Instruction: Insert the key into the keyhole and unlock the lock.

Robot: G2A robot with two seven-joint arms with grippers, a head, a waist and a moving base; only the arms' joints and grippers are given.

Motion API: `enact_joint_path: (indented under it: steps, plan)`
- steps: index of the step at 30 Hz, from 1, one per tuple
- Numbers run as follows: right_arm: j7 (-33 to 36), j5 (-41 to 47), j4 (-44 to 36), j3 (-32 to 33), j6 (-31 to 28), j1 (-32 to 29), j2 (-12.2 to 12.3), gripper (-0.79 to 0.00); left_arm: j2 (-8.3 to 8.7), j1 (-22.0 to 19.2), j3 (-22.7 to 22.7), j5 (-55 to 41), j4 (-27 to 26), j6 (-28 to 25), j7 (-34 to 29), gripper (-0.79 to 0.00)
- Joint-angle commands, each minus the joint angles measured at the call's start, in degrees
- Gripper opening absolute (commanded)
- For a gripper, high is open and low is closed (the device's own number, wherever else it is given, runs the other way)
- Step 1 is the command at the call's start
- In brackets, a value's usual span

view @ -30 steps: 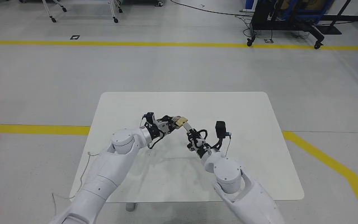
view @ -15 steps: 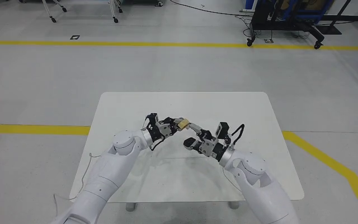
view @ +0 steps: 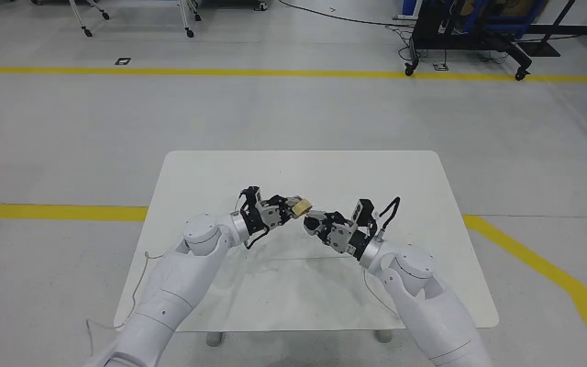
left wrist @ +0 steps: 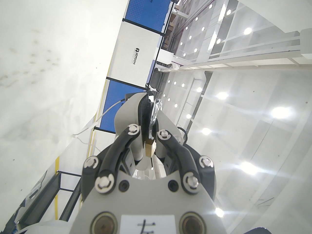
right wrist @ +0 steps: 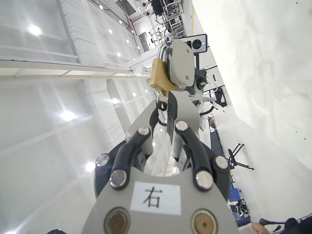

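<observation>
nearest the robot, the right gripper hangs above the white rectangular desk, its fingers closing around the head of the small silver metal key. the key points away from the wrist at the bottom face of the square brass padlock. whether its tip is touching that face or already inside it, and how deep it sits, i cannot tell. just beyond, the left gripper meets it from the other side. its fingers are pressed onto the flat sides of the padlock, holding it in the air, apart from the desk, with the keyhole end turned toward the key.

the step in hand, as i judge it, is closing the right gripper again on the head of the key, to turn it. to do it well, the right fingers should close evenly on the head with light force, while the left arm acts as a stiff brace. if the key binds, it is better to back off a little and correct the tilt than to twist harder. the padlock could swivel in its grip or the key could slide in the pinch. only once the head is held firmly should the right wrist turn about the key's own axis, with the left fingers resisting the twist. whether they also press on the shackle at the far end is hard to tell; it needs room to spring.
</observation>
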Motion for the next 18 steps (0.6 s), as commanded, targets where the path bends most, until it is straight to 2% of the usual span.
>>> enact_joint_path:
  steps: [1, 3, 5, 12, 18]
  plan:
    - [0.38, 0.44, -0.03, 0.2, -0.08, -0.14, 0.05, -0.631, 0.01, 0.06, -0.09, 0.03, -0.07, -0.06, -0.17, -0.785]
    - [0.78, 0.52, -0.2, 0.46, -0.17, -0.4, 0.15, -0.579, 0.02, 0.1, -0.19, 0.08, -0.09, -0.08, -0.26, -0.785]
    - [0.9, 0.5, -0.49, 0.73, -0.3, -0.73, 0.24, -0.579, 0.02, 0.11, -0.27, 0.17, -0.18, -0.17, -0.47, -0.785]
    - [0.35, 0.87, -0.14, 0.33, 0.4, -0.08, 0.26, -0.665, 0.02, 0.29, -0.38, 0.63, -0.25, -0.53, -0.83, -0.785]
    - [-0.12, 0.67, 0.09, -0.83, 0.9, 0.69, 0.17, -0.665, -0.01, 0.39, -0.49, 0.87, -0.29, -0.83, -0.78, -0.785]
